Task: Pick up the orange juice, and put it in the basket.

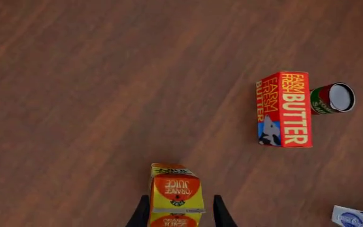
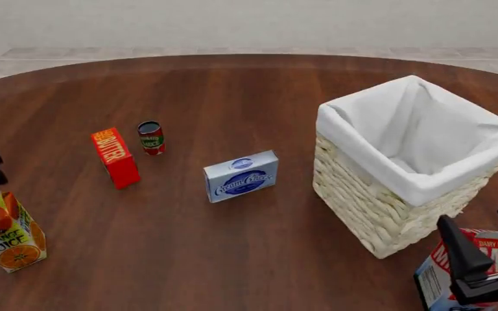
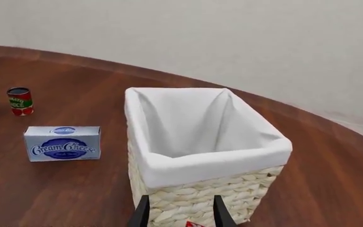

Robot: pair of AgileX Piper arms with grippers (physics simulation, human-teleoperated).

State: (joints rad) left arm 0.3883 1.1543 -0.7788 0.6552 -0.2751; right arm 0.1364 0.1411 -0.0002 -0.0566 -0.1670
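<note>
Milk carton [image 2: 478, 272] nearest — orange juice [image 2: 7, 230] leftward.

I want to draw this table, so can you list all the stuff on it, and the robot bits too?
juice: 1, yellow and orange carton, near left edge of the table, between the left end effector's fingers
butter: 1, red box, left of middle, lying on its side
can: 1, red and green, just right of the butter, upright
cream cheese: 1, pale blue box, middle of the table
basket: 1, pale wicker with white liner, right side, nothing seen inside
milk: 1, red, white and blue carton, near right corner, below the basket
table: 1, dark brown wood
left end effector: 1, black, fingers either side of the juice
right end effector: 1, black, open, near the basket
</note>
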